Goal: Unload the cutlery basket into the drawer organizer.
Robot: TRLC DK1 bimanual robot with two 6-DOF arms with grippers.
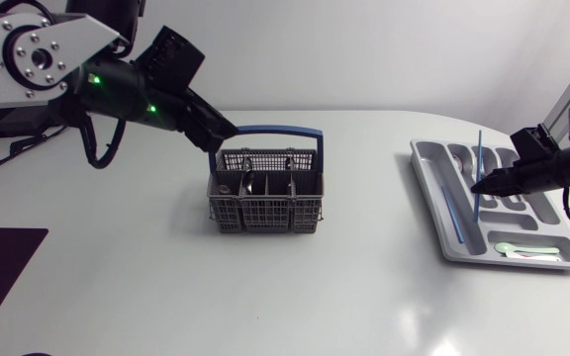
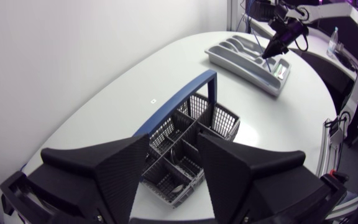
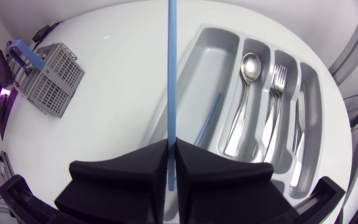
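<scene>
Your left pincer (image 1: 218, 133) hangs spread just above the basket (image 1: 265, 198), a grey mesh box with a blue handle that sits on the white surface. Well right of the basket, your right pincer (image 1: 483, 184) pinches a thin blue straw (image 1: 479, 158) upright over the grey organizer (image 1: 431, 188).

The head view looks down on the whole table (image 1: 265, 297). The left wrist view, close above the cutlery basket (image 2: 166, 134), faces the far drawer organizer (image 2: 247, 59); the right one reverses this.

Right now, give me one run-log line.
left gripper open over cutlery basket | right gripper shut on blue stick over drawer organizer | basket not yet empty
</scene>
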